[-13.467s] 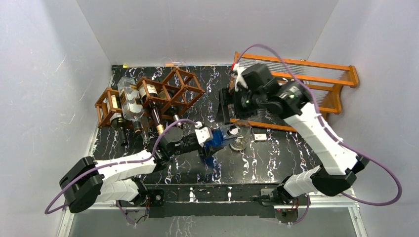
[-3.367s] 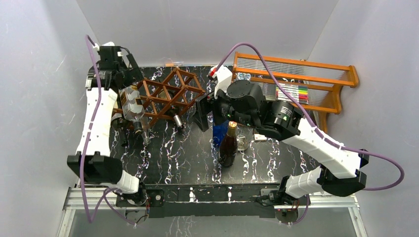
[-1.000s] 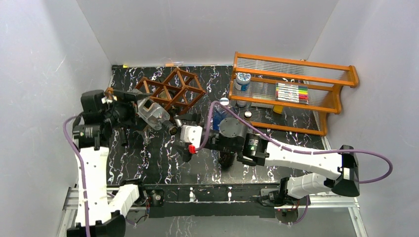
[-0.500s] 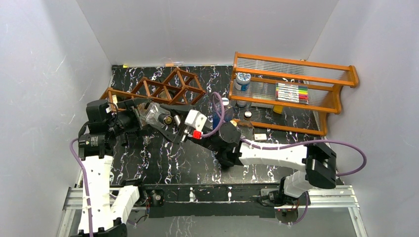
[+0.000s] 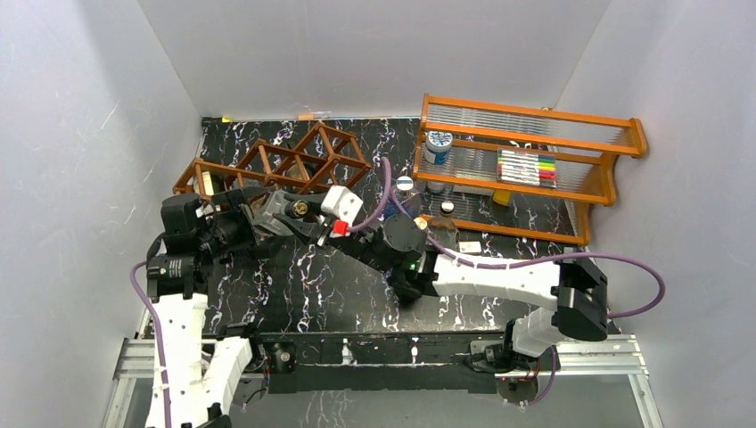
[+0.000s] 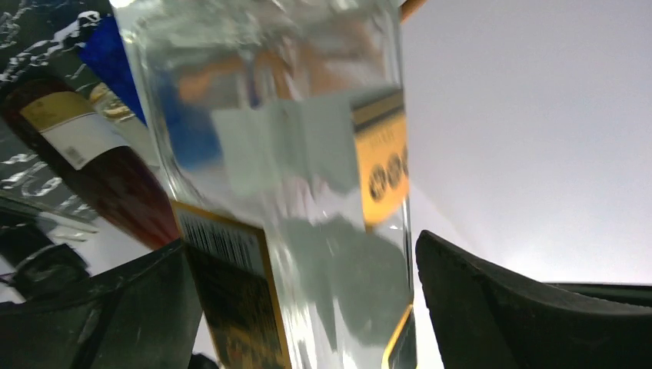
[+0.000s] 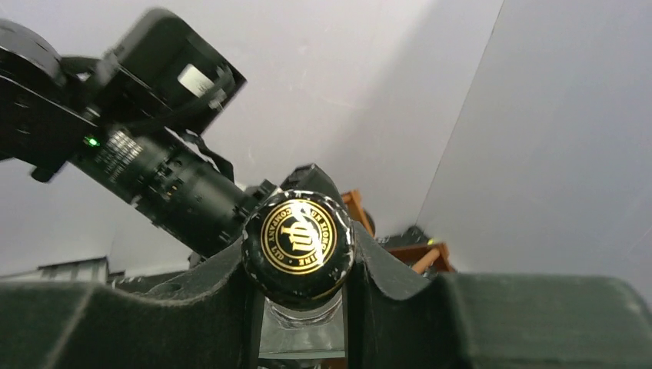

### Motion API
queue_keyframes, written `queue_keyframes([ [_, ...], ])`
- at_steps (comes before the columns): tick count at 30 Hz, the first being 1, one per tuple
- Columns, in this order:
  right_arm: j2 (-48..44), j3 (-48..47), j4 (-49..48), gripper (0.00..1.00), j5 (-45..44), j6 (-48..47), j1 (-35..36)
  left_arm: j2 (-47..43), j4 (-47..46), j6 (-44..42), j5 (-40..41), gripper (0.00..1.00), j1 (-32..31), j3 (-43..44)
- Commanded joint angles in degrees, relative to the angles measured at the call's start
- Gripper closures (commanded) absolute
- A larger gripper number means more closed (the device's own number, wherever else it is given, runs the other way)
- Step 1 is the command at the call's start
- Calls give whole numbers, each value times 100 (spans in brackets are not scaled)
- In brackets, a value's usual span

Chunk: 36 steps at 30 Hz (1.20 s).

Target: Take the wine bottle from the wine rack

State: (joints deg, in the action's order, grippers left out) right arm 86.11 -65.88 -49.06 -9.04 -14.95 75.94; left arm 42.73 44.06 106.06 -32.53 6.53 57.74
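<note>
The wine bottle (image 5: 275,207) is clear glass with a yellow-and-black label (image 6: 380,165) and hangs in front of the dark wooden wine rack (image 5: 299,160), outside its cells. In the right wrist view my right gripper (image 7: 300,265) is shut on its neck, just under the black cap with the gold emblem (image 7: 298,234). In the overhead view that gripper (image 5: 308,214) meets the bottle from the right. My left gripper (image 6: 300,242) straddles the bottle's body with its jaws open. One finger (image 6: 492,307) stands apart from the glass. From above, the left gripper (image 5: 248,221) is at the bottle's base end.
A dark red bottle with a cream label (image 6: 100,169) stands behind, beside something blue (image 6: 115,61). At the back right is the orange shelf unit (image 5: 624,134) with markers (image 5: 526,168) and a can (image 5: 437,143). The left wall is close to the rack.
My right arm swung left to the bottle's cap and its jaws shut on the neck. The left gripper's jaws widened off the bottle's body. The bottle came out of the rack, to the front right.
</note>
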Motion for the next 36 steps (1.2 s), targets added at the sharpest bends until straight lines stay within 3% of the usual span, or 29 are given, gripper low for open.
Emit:
queue_keyframes([
  [1,-558,-519,1259,100,-427,294,-4,-354,235,-1144,113,2,-53,341],
  [7,-818,-963,2874,100,-967,303,-13,-560,2004,-2436,1218,2,-55,722],
  [12,-1002,-880,3432,100,-1233,423,-63,-1239,2501,-2815,1891,2,-57,323],
  [16,-1129,-530,3589,100,-1260,499,-200,-1257,2037,-4226,2390,2,-54,427],
  [19,-1214,-287,3580,100,-1011,693,-454,-602,2004,-5849,2766,2,-54,911],
  [22,-1234,-135,3625,100,-822,721,-663,170,2136,-6917,3279,2,-139,1457],
  [27,-1113,-208,4091,100,-557,1117,-1034,640,1925,-7489,4625,2,-375,1399],
  [30,-1001,-330,4441,90,-456,1379,-1151,716,1456,-7778,4797,2,-372,744],
  [36,-808,-336,4681,82,-352,1919,-1293,671,645,-7597,5171,2,-361,32],
])
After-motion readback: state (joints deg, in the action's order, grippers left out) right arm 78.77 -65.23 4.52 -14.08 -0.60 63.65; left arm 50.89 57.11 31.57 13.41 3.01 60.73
